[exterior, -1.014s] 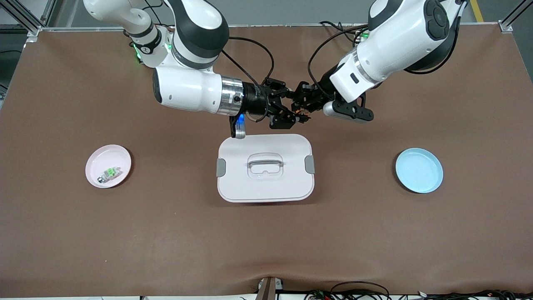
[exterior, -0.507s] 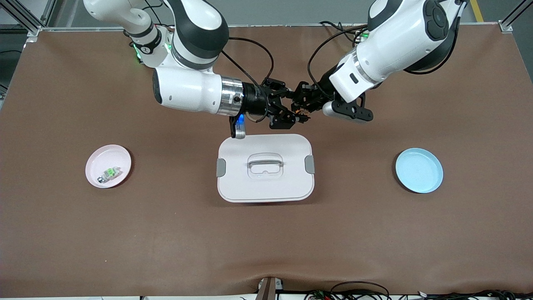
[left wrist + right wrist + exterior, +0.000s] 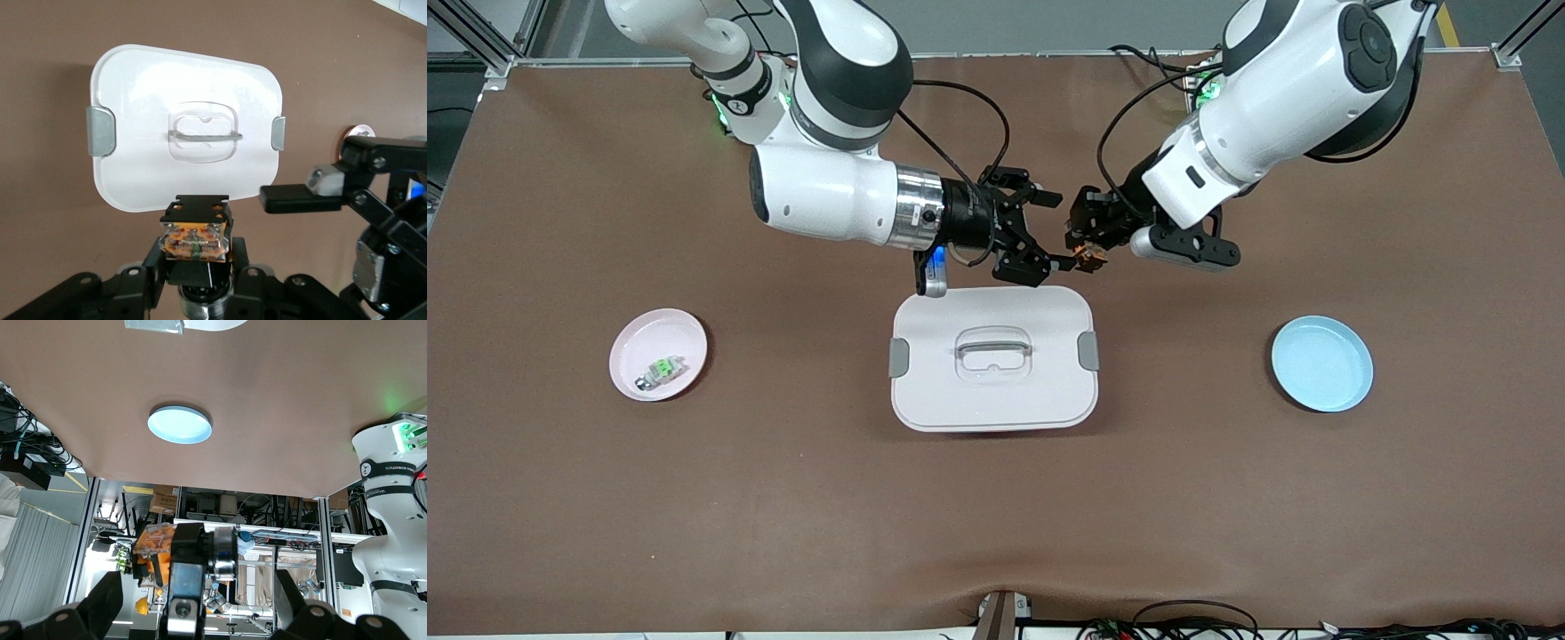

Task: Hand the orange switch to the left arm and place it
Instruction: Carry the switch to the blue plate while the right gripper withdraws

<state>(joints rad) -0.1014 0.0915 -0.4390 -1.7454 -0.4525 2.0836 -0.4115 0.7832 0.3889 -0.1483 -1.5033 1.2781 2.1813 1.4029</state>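
The orange switch (image 3: 1087, 256) is held in my left gripper (image 3: 1085, 242), which is shut on it up in the air over the bare table, just off the edge of the white box (image 3: 996, 404). In the left wrist view the switch (image 3: 195, 237) sits between my left gripper's (image 3: 197, 252) jaws, with the box (image 3: 140, 167) below. My right gripper (image 3: 1048, 231) is open and empty, a short gap from the switch, over the table by the same box edge. In the right wrist view the switch (image 3: 155, 555) shows in the other gripper.
A pink plate (image 3: 680, 333) holding a clear-grey component with a green part (image 3: 660, 368) lies toward the right arm's end. A blue plate (image 3: 1321, 363) lies toward the left arm's end and shows in the right wrist view (image 3: 179, 425).
My right gripper has opened and let go of the switch and drawn back a little. My left gripper has moved only slightly toward the left arm's end with the switch in it.
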